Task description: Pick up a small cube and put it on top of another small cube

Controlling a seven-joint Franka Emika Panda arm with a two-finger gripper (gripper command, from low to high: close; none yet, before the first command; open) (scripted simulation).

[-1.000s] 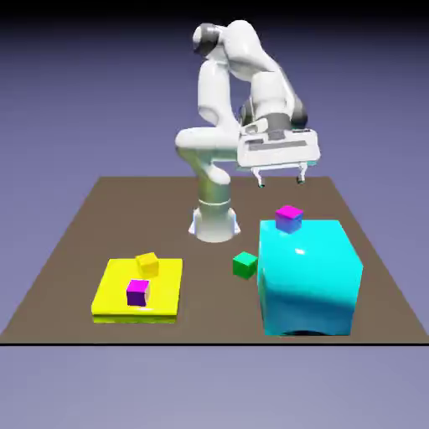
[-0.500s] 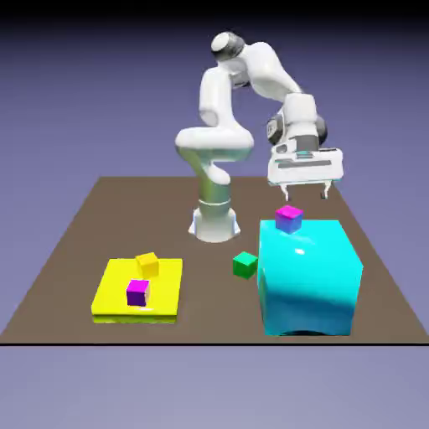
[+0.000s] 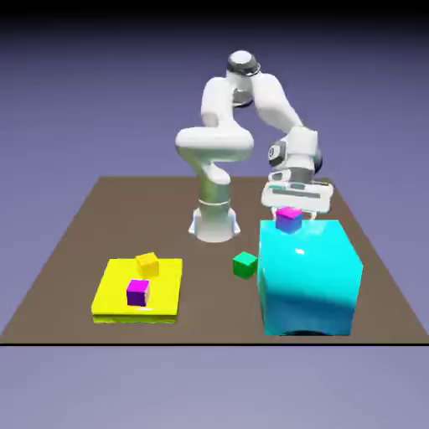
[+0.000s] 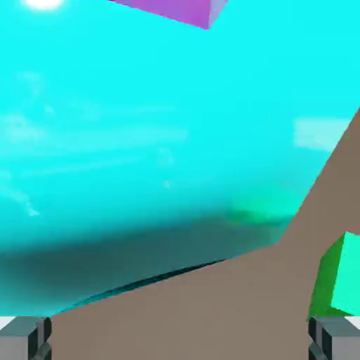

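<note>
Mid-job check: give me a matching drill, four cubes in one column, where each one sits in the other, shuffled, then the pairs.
Cubes:
1. magenta-topped cube
2. green cube
3. yellow cube
4. purple cube

Places:
A. on the table, just to the exterior view's left of the cyan block
B. on the yellow plate, nearer its front edge
C. on top of the cyan block, in front of the gripper
D. on the yellow plate, at its back edge

Pairs: 1-C, 2-A, 3-D, 4-B
</note>
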